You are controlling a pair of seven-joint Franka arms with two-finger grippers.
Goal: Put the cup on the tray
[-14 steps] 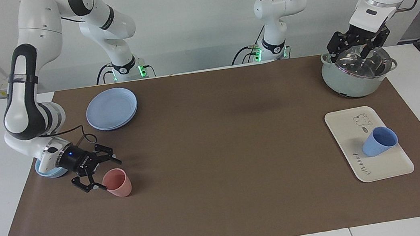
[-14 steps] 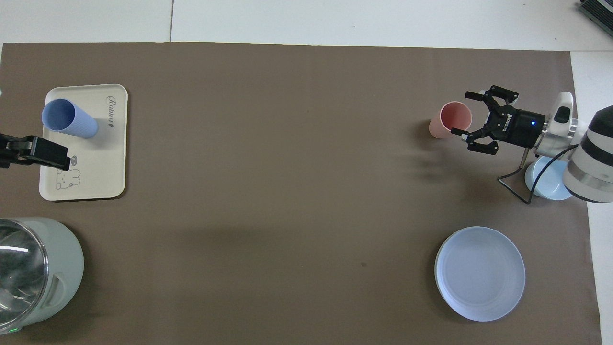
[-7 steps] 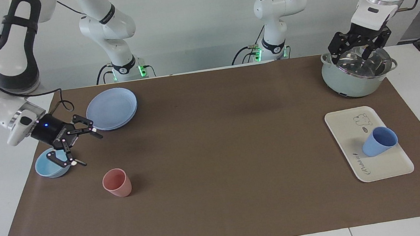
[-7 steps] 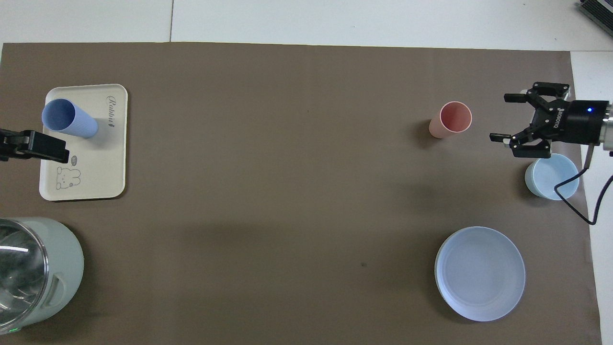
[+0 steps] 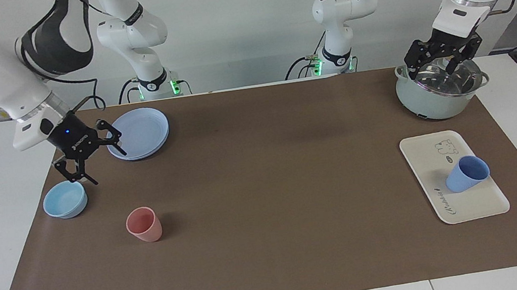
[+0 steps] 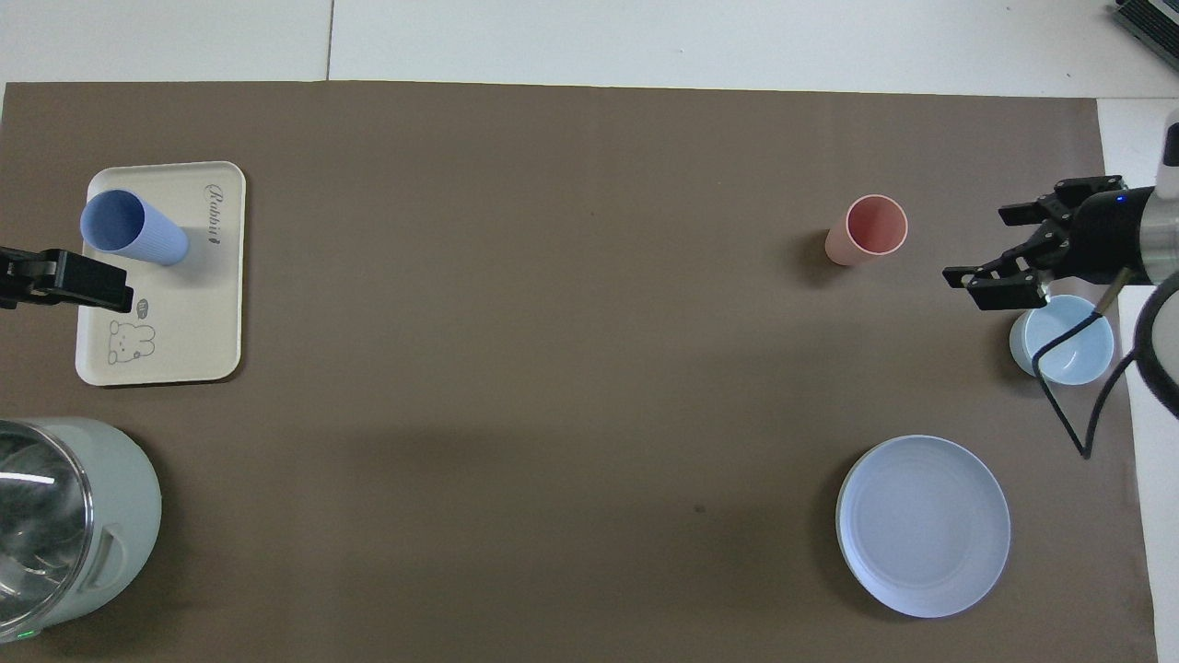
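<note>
The periwinkle-blue cup [image 5: 466, 174] stands upright on the cream-white tray [image 5: 424, 155] at the left arm's end of the table, on the half of the tray farther from the robots. It also shows in the overhead view [image 6: 129, 226], on the tray [image 6: 189, 308]. My left gripper [image 5: 433, 66] is open and empty, raised in the air by the tray; one of its fingers [image 6: 83, 284] shows in the overhead view. My right gripper [image 5: 109, 167] is open and empty, in the air over the mat between the bowl and the pink tumbler, and it also shows in the overhead view [image 6: 978, 247].
A pink tumbler [image 5: 144, 224] stands on the brown mat toward the right arm's end. A light-blue bowl [image 5: 65, 199] sits beside it near the mat's edge. A round blue plate [image 5: 138, 132] lies nearer to the robots. A pale-green pot [image 5: 432, 99] stands near the left arm's base.
My right gripper has risen and drawn back from beside the pink tumbler, toward the robots, staying open. The cup, the tray and the left gripper have hardly moved.
</note>
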